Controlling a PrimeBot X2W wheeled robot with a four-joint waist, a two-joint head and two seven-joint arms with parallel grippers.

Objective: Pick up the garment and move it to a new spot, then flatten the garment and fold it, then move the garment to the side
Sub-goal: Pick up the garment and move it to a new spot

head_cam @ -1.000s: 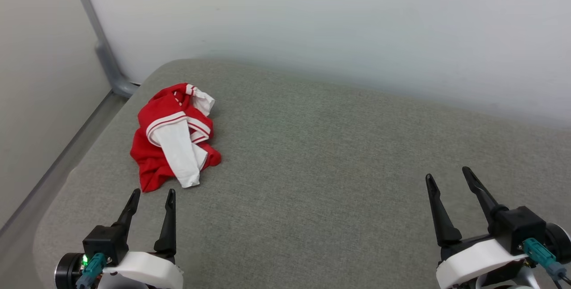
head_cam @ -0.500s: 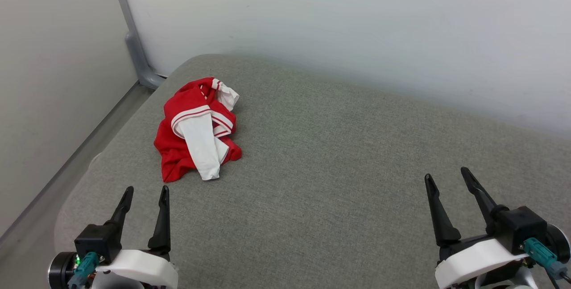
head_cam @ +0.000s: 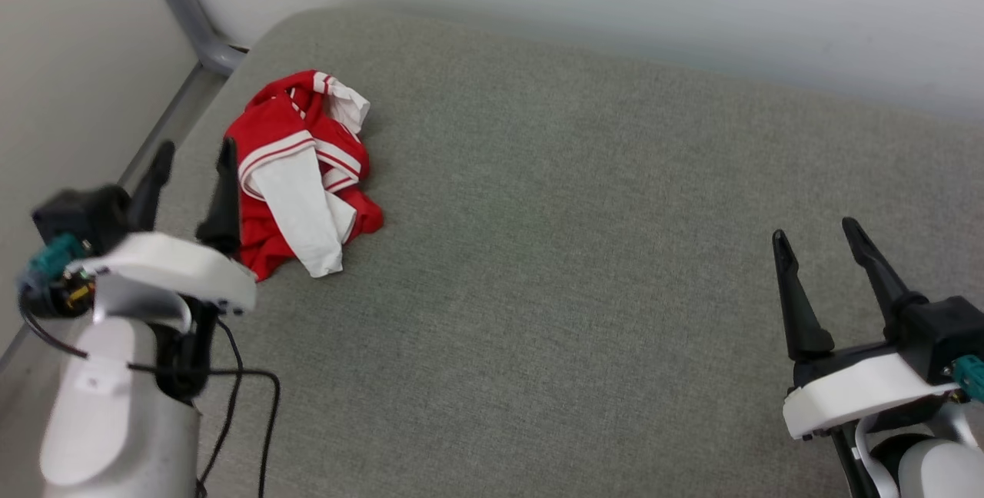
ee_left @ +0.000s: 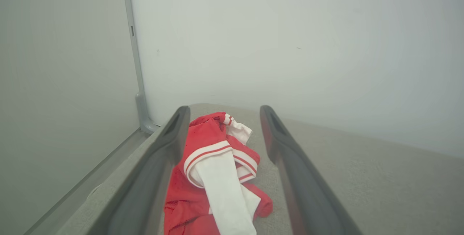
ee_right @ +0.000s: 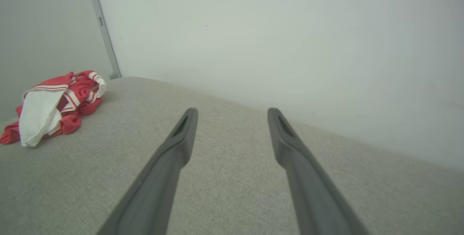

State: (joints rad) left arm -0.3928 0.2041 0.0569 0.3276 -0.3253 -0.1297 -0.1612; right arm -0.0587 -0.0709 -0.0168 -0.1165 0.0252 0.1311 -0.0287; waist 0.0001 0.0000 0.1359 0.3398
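overhead, left tool (head_cam: 196,146) and right tool (head_cam: 815,229) gape empty; from the left wrist, garment (ee_left: 217,177) shows between fingers (ee_left: 159,177).

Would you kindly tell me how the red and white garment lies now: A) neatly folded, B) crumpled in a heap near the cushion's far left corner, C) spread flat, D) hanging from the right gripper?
B: the garment sits bunched up on the grey cushion near its far left corner, with the open left gripper close by, holding nothing.
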